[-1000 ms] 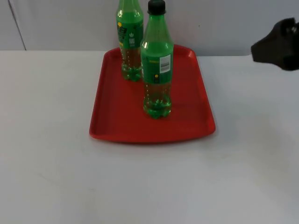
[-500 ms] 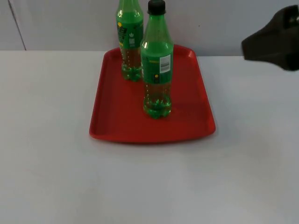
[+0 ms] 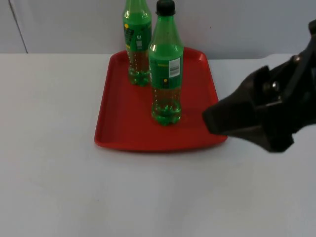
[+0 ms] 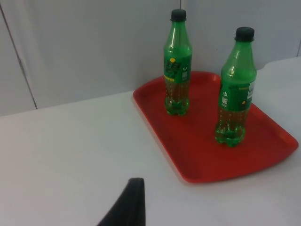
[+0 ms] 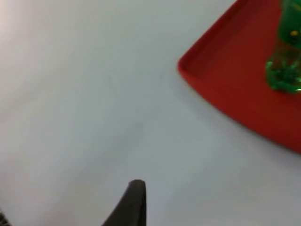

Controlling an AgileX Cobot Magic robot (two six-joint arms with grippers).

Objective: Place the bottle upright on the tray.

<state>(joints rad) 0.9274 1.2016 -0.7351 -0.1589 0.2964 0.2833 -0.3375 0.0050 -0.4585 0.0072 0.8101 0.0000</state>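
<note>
On the red tray [image 3: 128, 128], at the upper middle of the top view, two green bottles stand upright — the near bottle [image 3: 166, 69] toward the tray's middle, the far bottle [image 3: 137, 42] at its back edge, close to the grey wall [image 3: 237, 24]. The tray rests on the white counter [image 3: 98, 197]. The right pincer [image 3: 217, 121] reaches in from the frame's right — its tip over the tray's near right corner; its fingers are partly open. The left pincer [image 4: 128, 207] waits over bare counter, well apart from the tray, its opening unclear.
</note>
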